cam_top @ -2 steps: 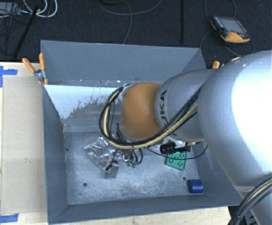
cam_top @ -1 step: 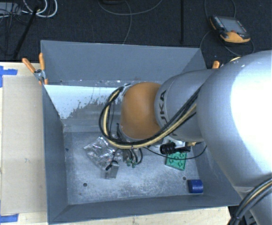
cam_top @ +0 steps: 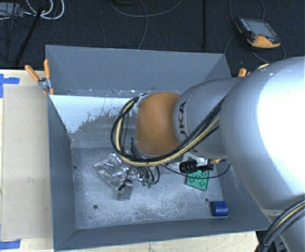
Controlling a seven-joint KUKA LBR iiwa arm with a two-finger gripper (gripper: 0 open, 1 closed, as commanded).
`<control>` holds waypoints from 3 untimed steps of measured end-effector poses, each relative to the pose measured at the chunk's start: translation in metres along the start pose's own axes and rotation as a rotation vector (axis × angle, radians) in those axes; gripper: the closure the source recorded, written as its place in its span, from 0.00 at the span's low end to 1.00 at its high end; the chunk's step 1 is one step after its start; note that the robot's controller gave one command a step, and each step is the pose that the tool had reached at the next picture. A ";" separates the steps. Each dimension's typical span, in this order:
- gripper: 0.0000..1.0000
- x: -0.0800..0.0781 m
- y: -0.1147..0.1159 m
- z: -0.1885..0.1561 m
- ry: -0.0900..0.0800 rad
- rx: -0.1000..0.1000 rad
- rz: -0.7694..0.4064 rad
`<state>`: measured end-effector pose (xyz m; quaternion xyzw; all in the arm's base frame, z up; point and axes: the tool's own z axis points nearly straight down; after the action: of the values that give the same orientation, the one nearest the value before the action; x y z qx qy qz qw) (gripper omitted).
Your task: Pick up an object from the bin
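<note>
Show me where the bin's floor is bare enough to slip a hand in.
Bare floor lies along the bin's near wall, between the small grey block and the blue piece, and in the near left corner. It is crowded mid-bin: the crumpled silvery wrapper, the green piece and the arm's orange cover.

The one grey metal bin (cam_top: 63,193) holds four loose things: one crumpled wad of clear, silvery plastic wrap (cam_top: 108,168), one small grey rectangular block (cam_top: 124,194), one flat green card with dark spots (cam_top: 197,181) and one small blue plastic cylinder (cam_top: 219,209).
</note>
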<state>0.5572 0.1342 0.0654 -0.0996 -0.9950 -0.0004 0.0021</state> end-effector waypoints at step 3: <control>1.00 -0.001 0.000 -0.032 -0.005 -0.001 0.006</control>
<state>0.5583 0.1337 0.0978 -0.1027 -0.9947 -0.0006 -0.0006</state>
